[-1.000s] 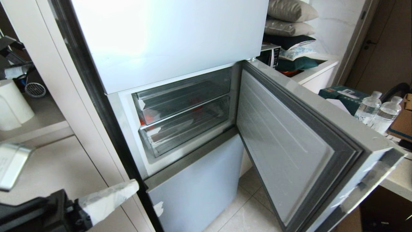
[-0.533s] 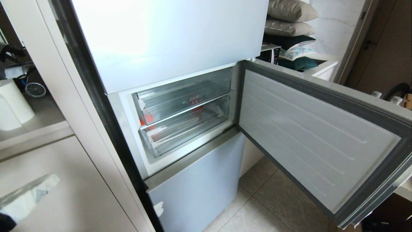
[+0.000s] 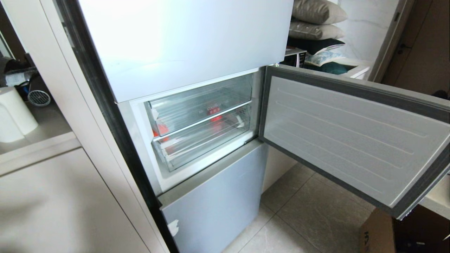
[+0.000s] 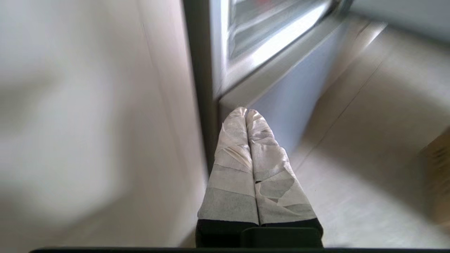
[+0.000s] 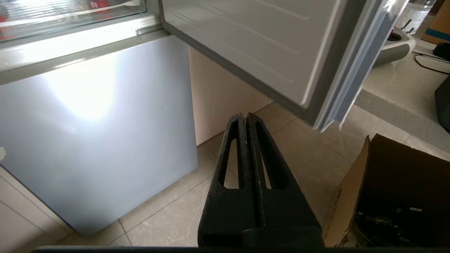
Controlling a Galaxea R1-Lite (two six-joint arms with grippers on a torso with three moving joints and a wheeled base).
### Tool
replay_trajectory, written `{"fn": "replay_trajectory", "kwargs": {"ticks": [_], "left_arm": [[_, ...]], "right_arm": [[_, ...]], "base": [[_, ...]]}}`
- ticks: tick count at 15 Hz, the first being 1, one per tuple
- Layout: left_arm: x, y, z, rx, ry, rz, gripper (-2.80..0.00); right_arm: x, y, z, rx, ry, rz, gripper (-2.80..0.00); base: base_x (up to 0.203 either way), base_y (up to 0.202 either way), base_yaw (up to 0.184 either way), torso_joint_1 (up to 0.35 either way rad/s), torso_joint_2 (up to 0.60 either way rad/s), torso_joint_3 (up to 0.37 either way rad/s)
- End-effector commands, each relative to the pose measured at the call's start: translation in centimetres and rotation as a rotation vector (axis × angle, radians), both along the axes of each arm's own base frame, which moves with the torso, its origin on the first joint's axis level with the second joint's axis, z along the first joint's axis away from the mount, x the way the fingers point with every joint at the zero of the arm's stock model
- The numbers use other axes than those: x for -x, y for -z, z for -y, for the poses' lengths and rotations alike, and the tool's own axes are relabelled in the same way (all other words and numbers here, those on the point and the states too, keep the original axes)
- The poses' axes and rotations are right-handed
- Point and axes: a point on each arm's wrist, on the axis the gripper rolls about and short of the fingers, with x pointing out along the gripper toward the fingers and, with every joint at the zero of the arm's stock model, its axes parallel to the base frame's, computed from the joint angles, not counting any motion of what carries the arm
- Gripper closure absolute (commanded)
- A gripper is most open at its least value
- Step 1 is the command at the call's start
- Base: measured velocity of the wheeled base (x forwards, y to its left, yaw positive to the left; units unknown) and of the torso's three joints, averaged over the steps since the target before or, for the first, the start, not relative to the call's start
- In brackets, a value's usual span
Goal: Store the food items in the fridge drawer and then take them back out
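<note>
My left gripper: tape-wrapped whitish fingers pressed flat together, holding nothing, low beside the dark edge of the fridge; out of the head view.
My right gripper: black, slotted, foam-like fingers closed tip to tip, empty, over the pale floor tiles under the swung-open fridge door.
Fridge drawer: clear glossy plastic, ribbed, lower of two stacked bins, pushed in; its long axis runs side to side across the compartment.
Upper bin: clear too, with small print I can't read from the head view.
Food items: orange-red blurs behind the plastic at the left, another red patch mid-way; which bin holds them I can't tell.
Door lining: pale, smooth moulded ridges, grey rubber seal.
Cardboard box: brown, open, on the floor.
</note>
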Motion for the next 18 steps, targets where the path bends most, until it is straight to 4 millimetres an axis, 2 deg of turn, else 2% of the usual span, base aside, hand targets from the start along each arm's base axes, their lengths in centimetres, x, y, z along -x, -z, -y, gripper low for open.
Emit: {"fn": "replay_trajectory", "kwargs": {"ticks": [1, 4, 6, 9, 11, 18], "left_arm": [[1.0, 1.8, -0.2, -0.03, -0.052, -0.051, 0.0], [1.4, 2.0, -0.2, -0.036, -0.151, -0.113, 0.0], [2.2, 2.1, -0.2, -0.025, -0.147, -0.039, 0.0], [3.6, 3.1, 0.0, -0.011, -0.045, 0.12, 0.0], [3.4, 3.4, 0.0, 0.044, -0.038, 0.125, 0.0], [3.4, 3.4, 0.0, 0.042, -0.038, 0.125, 0.0]], "right_arm": [[0.0, 0.0, 0.0, 0.001, 0.0, 0.001, 0.0], [0.0, 0.0, 0.0, 0.001, 0.0, 0.001, 0.0], [0.0, 0.0, 0.0, 0.001, 0.0, 0.001, 0.0], [0.0, 0.0, 0.0, -0.002, 0.001, 0.001, 0.0], [0.0, 0.0, 0.0, -0.002, 0.001, 0.001, 0.0], [0.0, 0.0, 0.0, -0.002, 0.001, 0.001, 0.0]], "base": [[0.0, 0.0, 0.0, 0.0, 0.0, 0.0], [0.0, 0.0, 0.0, 0.0, 0.0, 0.0], [0.0, 0.0, 0.0, 0.0, 0.0, 0.0], [0.0, 0.0, 0.0, 0.0, 0.0, 0.0], [0.0, 0.0, 0.0, 0.0, 0.0, 0.0], [0.0, 0.0, 0.0, 0.0, 0.0, 0.0]]}}
